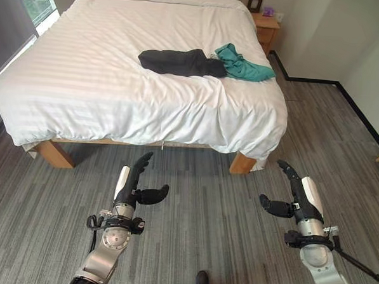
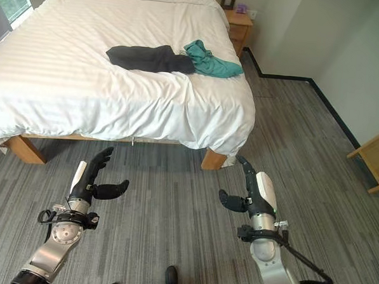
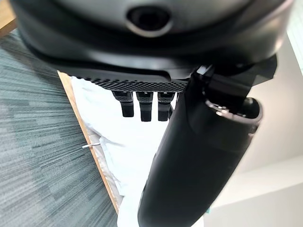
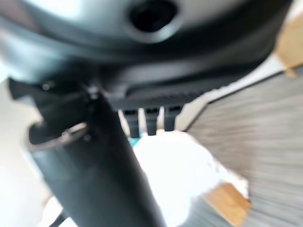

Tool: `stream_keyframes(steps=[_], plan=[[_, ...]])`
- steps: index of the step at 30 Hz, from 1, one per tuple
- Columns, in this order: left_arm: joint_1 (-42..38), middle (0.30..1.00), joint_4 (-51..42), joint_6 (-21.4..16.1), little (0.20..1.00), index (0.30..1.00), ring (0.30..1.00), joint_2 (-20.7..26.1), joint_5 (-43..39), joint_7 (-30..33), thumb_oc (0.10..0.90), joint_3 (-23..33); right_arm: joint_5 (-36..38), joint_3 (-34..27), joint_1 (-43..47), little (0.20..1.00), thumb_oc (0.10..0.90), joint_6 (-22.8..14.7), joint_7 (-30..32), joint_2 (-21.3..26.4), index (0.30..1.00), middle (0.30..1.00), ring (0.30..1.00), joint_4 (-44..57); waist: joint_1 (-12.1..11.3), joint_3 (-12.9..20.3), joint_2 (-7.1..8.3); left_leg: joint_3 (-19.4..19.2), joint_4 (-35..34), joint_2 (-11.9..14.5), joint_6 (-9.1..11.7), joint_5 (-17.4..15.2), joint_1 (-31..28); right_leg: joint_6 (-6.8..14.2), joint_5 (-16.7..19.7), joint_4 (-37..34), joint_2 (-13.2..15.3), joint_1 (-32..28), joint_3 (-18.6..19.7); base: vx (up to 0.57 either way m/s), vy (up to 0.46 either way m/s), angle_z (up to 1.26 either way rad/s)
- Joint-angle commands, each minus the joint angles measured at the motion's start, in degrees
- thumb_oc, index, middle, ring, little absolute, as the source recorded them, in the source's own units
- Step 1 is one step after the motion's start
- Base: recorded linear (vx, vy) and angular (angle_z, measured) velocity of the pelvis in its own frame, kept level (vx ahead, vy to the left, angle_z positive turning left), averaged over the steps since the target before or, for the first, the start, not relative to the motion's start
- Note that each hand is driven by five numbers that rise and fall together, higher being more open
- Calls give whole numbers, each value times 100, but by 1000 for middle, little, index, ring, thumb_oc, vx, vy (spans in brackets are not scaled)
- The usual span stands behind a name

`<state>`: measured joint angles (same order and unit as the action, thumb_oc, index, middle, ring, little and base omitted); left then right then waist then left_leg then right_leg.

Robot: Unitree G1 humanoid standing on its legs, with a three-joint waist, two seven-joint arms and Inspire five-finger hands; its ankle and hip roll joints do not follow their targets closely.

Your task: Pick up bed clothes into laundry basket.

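Both hands hang over the grey striped floor in front of the bed. The left hand has its fingers straight and its thumb spread wide, holding nothing, and the right hand is the same, open and empty. On the white bed cover, near its right edge, lies a dark garment, and a teal garment touches it on the right. A wooden nightstand stands beside the bed's head.

You will find no text, label, number or sign that can be read here: not on the bed, not on the clothes, not on the walls.
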<state>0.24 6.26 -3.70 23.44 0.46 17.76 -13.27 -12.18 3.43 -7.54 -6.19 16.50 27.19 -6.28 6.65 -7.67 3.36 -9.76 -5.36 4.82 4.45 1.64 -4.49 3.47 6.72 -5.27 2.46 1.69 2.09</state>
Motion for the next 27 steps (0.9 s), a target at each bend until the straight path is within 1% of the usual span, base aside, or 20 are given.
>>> stream_keyframes(steps=[1, 7, 8, 9, 11, 13, 14, 15, 16, 17, 19, 20, 21, 22, 23, 24, 25, 26, 27], plan=[[-476, 900, -288, -618, 900, 900, 900, 202, 123, -10, 800, 111, 134, -378, 310, 900, 800, -267, 306, -36, 900, 900, 900, 265, 167, 213, 73, -58, 36, -62, -93, -566, 83, 627, -670, 27, 324, -338, 170, 15, 50, -7], [-365, 900, -297, -593, 900, 900, 900, 151, 111, -180, 800, 126, 193, -420, 297, 900, 800, -316, 200, -33, 900, 900, 900, 418, 219, 207, 13, -109, 36, -135, -159, -650, 8, 638, -684, 57, 386, -353, 207, 19, 49, -19], [-361, 900, -308, -579, 900, 900, 900, 169, 134, -193, 800, 128, 179, -418, 308, 900, 800, -307, 191, -31, 900, 900, 900, 417, 233, 172, -1, -107, 36, -154, -187, -667, -15, 637, -677, 182, 390, -300, 228, -27, 33, -9], [-379, 900, -310, -573, 900, 900, 900, 179, 138, -193, 800, 133, 178, -411, 331, 900, 800, -311, 184, -28, 900, 900, 900, 414, 242, 112, -16, -105, 36, -160, -216, -664, -20, 650, -700, 470, 370, -128, 255, -63, 59, -10], [-435, 900, -322, -543, 900, 900, 900, 221, 200, -205, 800, 151, 167, -408, 396, 900, 800, -320, 148, 4, 900, 900, 900, 424, 256, -13, -43, -88, 36, -222, -298, -689, -23, 763, -706, 1159, 260, 278, 391, -59, 68, -8], [-483, 900, -330, -497, 900, 900, 900, 264, 243, -189, 800, 161, 223, -400, 456, 900, 800, -292, 102, 38, 900, 900, 900, 419, 343, -149, -61, -69, 36, -264, -340, -679, -79, 893, -451, 1803, 133, 618, 556, -8, 45, -14], [-492, 900, -328, -495, 900, 900, 900, 262, 243, -189, 800, 168, 227, -398, 470, 900, 800, -289, 100, 42, 900, 900, 900, 419, 337, -157, -59, -80, 36, -267, -342, -678, -73, 897, -468, 1863, 128, 659, 572, 3, 33, -17], [-519, 900, -296, -486, 900, 900, 900, 263, 241, -134, 800, 202, 244, -388, 519, 900, 800, -294, 108, 42, 900, 900, 900, 428, 372, -221, -106, -86, 36, -245, -342, -690, -83, 931, -434, 2146, 57, 884, 625, 113, -9, -15], [-560, 900, -288, -476, 900, 900, 900, 280, 243, -67, 800, 248, 274, -387, 612, 900, 800, -288, 115, 47, 900, 900, 900, 468, 424, -282, -150, -117, 36, -216, -295, -776, -144, 872, -538, 2052, 38, 1223, 524, 238, -30, -41], [-557, 900, -290, -480, 900, 900, 900, 280, 257, -43, 800, 282, 268, -393, 658, 900, 800, -290, 115, 70, 900, 900, 900, 499, 477, -267, -174, -128, 36, -230, -271, -871, -204, 819, -570, 1754, 11, 1283, 434, 347, -93, -31], [-519, 900, -255, -453, 900, 900, 900, 265, 307, 27, 800, 342, 277, -425, 659, 900, 800, -287, 132, 78, 900, 900, 900, 497, 601, -304, -157, -55, 36, -285, -219, -1045, -416, 760, -424, 1035, -48, 1533, 349, 308, -97, -9], [-515, 900, -256, -452, 900, 900, 900, 263, 308, 27, 800, 343, 277, -424, 655, 900, 800, -285, 132, 79, 900, 900, 900, 500, 618, -298, -185, -36, 36, -262, -220, -1065, -417, 762, -401, 961, -58, 1489, 321, 368, -125, 7], [-484, 900, -190, -436, 900, 900, 900, 225, 361, 56, 800, 359, 268, -472, 571, 900, 800, -259, 162, 50, 900, 900, 900, 511, 757, -330, -183, 87, 36, -262, -148, -1223, -593, 810, -156, 280, -99, 1686, 341, 265, -78, 22], [-487, 900, -180, -441, 900, 900, 900, 218, 365, 61, 800, 355, 265, -470, 569, 900, 800, -260, 166, 53, 900, 900, 900, 510, 773, -329, -219, 104, 36, -231, -148, -1247, -598, 814, -119, 192, -114, 1633, 310, 452, -249, 58], [-513, 900, -80, -442, 900, 900, 900, 180, 410, 40, 800, 319, 256, -534, 448, 900, 800, -244, 183, 25, 900, 900, 900, 541, 866, -343, -244, 160, 36, -156, -31, -1365, -729, 902, -53, 91, -123, 1912, 266, 343, -269, 65], [-515, 900, -47, -463, 900, 900, 900, 172, 441, 21, 800, 314, 246, -554, 387, 900, 800, -253, 170, 27, 900, 900, 900, 578, 910, -310, -275, 175, 36, -87, 34, -1433, -789, 929, 2, 96, -98, 1990, 183, 437, -376, 62], [-504, 900, -36, -503, 900, 900, 900, 146, 479, -11, 800, 275, 246, -585, 258, 900, 800, -278, 156, 48, 900, 900, 900, 630, 974, -261, -300, 195, 36, -15, 88, -1488, -845, 909, 52, 97, -41, 1929, 170, 402, -356, 47], [-435, 900, -33, -519, 900, 900, 900, 121, 503, -17, 800, 272, 292, -597, 124, 900, 800, -346, 108, 59, 900, 900, 900, 651, 1079, -196, -333, 219, 36, 97, 164, -1574, -1005, 875, 143, 149, -44, 1855, 331, 370, -317, 42], [-356, 900, -40, -512, 900, 900, 900, 96, 509, -48, 800, 277, 280, -626, 44, 900, 800, -337, 74, 79, 900, 900, 900, 648, 1103, -175, -376, 222, 36, 215, 195, -1477, -1082, 854, 164, 189, -49, 1814, 371, 354, -311, 37]])
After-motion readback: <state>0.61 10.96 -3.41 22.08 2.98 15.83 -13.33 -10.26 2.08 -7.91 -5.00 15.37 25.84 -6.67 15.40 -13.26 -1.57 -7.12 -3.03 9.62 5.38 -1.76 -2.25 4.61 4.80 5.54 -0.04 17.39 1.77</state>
